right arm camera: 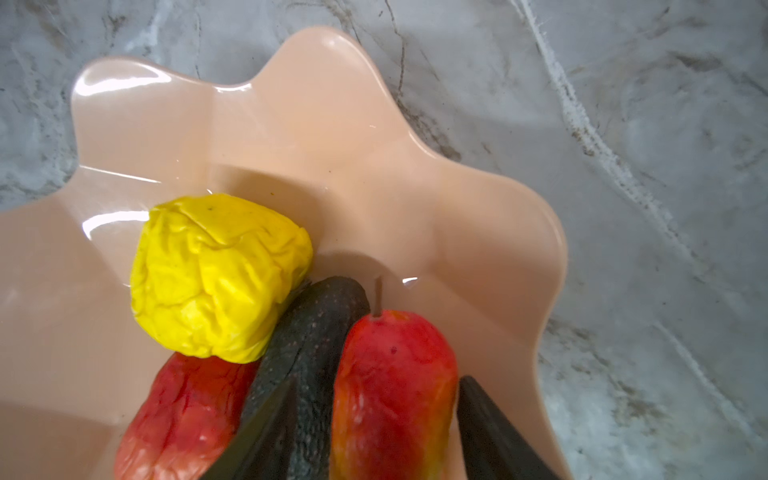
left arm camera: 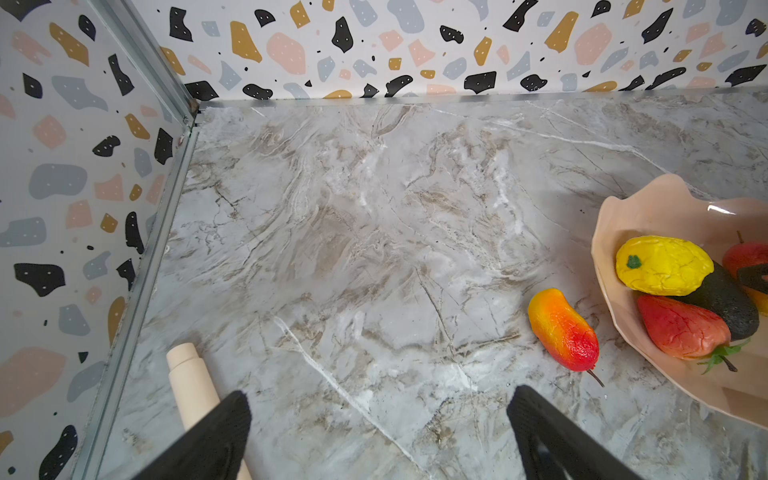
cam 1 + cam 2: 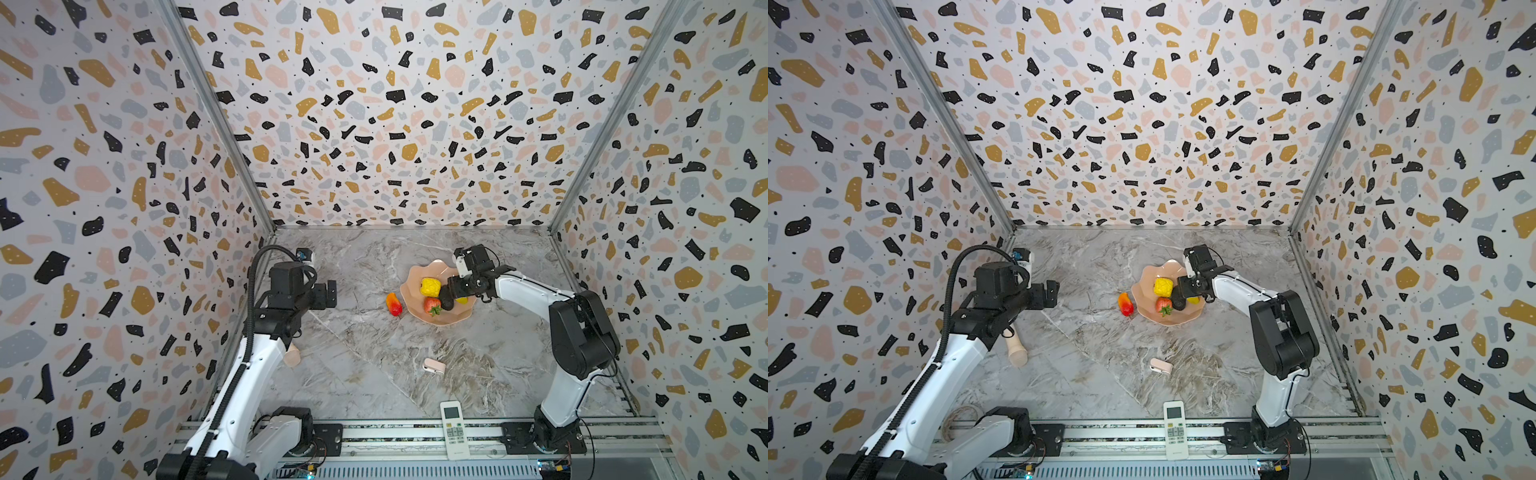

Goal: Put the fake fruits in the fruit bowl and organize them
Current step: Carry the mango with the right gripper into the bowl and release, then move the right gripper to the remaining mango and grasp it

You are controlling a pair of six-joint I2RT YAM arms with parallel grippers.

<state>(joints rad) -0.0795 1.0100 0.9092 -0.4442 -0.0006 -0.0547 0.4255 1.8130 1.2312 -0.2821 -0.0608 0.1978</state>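
Black fingers of my right claw (image 1: 376, 379) stood parted around a red-orange mango (image 1: 395, 374). One finger sat close by its flank, while the other stood off it, with the avocado (image 1: 316, 328) showing in the gap. I read that claw as released, not gripping. The mango lay inside the fruit bowl (image 1: 498, 199), hard against the avocado, with the bumpy yellow fruit (image 1: 216, 278) and the strawberry (image 1: 187, 407) touching on the avocado's far side.

I judged the step in hand to be the drop of this mango into the bowl. The right claw next needed to lift straight up, clear of the stem, without nudging the pile.

Out on the surface (image 3: 374, 365), just beside the bowl's rim, lay the second mango (image 3: 394, 304). My left claw (image 2: 380, 392) hung wide open and empty, well to the left of that fruit, so the pick looked to be the right claw's job, with a grip across the narrow middle.

By my count there were five fruits: two mangoes, one yellow, one strawberry, one avocado. Four were in the bowl and one was out. There was one bowl. Also on the surface were one clip-like gadget (image 3: 433, 366), one remote control (image 3: 454, 428) and one pale wooden peg (image 3: 1018, 353).
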